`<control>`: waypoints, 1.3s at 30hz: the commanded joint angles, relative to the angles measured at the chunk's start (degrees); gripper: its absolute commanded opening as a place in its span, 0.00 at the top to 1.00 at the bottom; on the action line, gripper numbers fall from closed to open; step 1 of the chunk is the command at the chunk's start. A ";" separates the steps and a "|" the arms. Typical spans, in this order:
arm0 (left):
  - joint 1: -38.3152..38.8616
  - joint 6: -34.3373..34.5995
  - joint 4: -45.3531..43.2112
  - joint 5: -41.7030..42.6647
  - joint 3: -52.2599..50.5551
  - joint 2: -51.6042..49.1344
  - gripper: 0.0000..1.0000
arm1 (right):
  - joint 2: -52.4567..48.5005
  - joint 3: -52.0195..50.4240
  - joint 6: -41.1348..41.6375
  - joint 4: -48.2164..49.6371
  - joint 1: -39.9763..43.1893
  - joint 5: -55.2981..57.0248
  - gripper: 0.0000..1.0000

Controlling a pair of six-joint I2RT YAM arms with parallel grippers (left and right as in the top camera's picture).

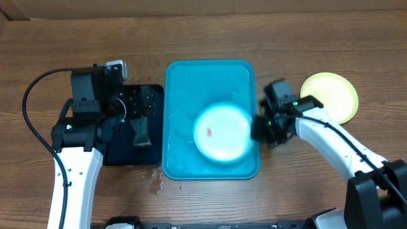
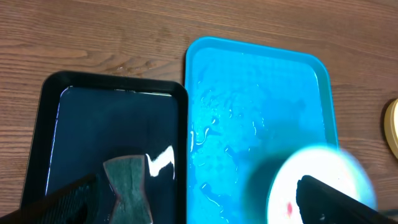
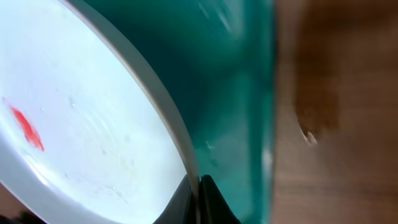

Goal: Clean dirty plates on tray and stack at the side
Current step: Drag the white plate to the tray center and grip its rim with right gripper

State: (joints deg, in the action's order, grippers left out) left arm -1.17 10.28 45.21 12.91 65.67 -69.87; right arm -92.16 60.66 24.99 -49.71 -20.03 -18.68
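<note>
The left gripper (image 2: 199,188) is hovering with its jaws spread wide, gripping nothing, above the small black rectangular tray (image 2: 112,124). A grey sponge-like pad (image 2: 127,185) is lying there in a film of water. Just beside it, the large turquoise-blue rectangular plastic tray (image 1: 191,83) is sitting wet at the table's middle. The white round plate (image 1: 221,131), showing a small red smear (image 1: 209,132), is lying over this tray's near right part. The right gripper (image 1: 260,127) is pinching the plate's right rim, jaws clenched on it. Further right, a pale yellow round plate (image 1: 331,95) is resting on the wooden table (image 1: 203,32), clear of the tray.
</note>
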 commanded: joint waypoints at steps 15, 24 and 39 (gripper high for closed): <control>-0.31 -0.87 0.44 0.70 1.03 0.13 0.00 | -9.20 3.39 12.92 13.29 -3.52 1.11 0.96; -0.31 -0.87 0.66 0.70 1.03 0.13 0.00 | -9.88 3.39 14.05 15.04 -3.61 3.23 0.96; -0.31 0.72 6.25 -9.33 -1.11 0.13 0.00 | -8.24 10.64 8.59 7.17 -3.69 -0.68 0.53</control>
State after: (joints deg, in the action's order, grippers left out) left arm -1.17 10.33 50.94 8.47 65.67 -69.87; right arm -101.67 65.76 37.41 -40.01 -23.66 -18.24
